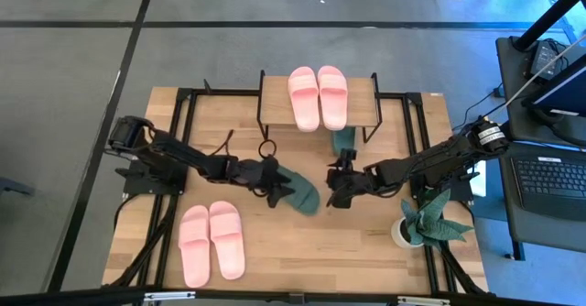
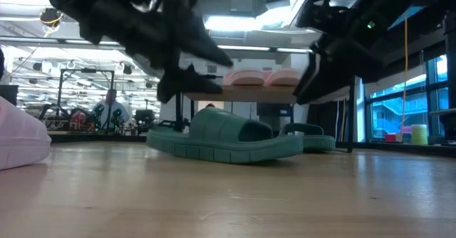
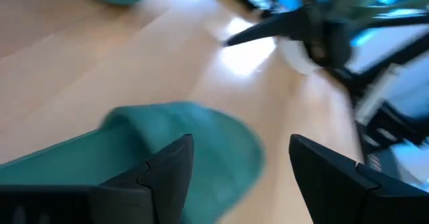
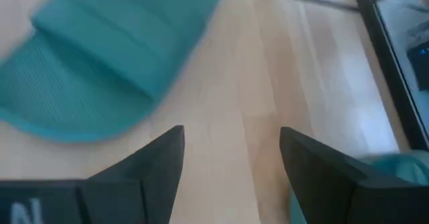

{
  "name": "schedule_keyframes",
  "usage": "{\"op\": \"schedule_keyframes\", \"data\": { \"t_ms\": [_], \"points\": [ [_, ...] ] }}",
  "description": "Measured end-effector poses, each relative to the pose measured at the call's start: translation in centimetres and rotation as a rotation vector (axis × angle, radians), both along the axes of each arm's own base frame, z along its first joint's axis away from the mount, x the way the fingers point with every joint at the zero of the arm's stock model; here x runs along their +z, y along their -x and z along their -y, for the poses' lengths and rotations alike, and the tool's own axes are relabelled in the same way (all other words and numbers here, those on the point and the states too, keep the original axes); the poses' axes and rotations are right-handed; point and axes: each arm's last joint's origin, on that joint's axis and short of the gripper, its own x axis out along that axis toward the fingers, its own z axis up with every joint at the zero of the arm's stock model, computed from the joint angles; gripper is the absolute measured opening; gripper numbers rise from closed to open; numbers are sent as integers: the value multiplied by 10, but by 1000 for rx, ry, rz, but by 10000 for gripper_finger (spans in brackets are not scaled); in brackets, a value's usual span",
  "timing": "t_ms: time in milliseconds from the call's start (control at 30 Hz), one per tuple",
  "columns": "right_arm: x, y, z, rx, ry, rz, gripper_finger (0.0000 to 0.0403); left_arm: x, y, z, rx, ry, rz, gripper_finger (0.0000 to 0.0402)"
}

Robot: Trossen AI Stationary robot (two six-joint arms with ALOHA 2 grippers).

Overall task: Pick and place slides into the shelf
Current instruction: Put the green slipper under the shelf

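One dark green slide [image 1: 300, 194] lies sole-down in the middle of the table, also seen in the low view [image 2: 228, 138]. My left gripper [image 1: 277, 185] hovers open over its left end; in the wrist view [image 3: 241, 143] one finger stands above the slide [image 3: 201, 137]. My right gripper [image 1: 335, 189] hangs open just to the slide's right [image 4: 231, 133], with bare table between its fingers and the slide [image 4: 114, 49] ahead. The second green slide [image 1: 343, 141] lies half under the shelf [image 1: 362, 95]. One pink pair [image 1: 318, 95] sits on the shelf's top board. Another pink pair [image 1: 211, 240] lies near the table's front left.
A small potted plant [image 1: 426, 222] stands at the table's right, just in front of my right arm. A laptop desk [image 1: 549, 178] is beyond the right edge. Black frame rails run along the table's sides. Bare wood lies between the front pink pair and the plant.
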Motion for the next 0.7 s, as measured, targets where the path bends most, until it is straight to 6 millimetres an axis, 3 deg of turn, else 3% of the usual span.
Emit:
{"op": "schedule_keyframes", "data": {
  "t_ms": [167, 333, 533, 700],
  "points": [
    [7, -8, -7, 65, -41, 101, 245, 22, 10, 3, -103, -14, 36, 236],
    [18, -18, -20, 202, -182, 238, 245, 31, 29, 3, -113, -38, -77, 236],
    [24, -21, -34, 250, -312, 331, 245, 30, 48, -8, 37, -127, -243, 236],
    [8, -32, -41, 254, -495, 333, 245, 23, 56, -18, 187, -200, -348, 236]
  ]
}}
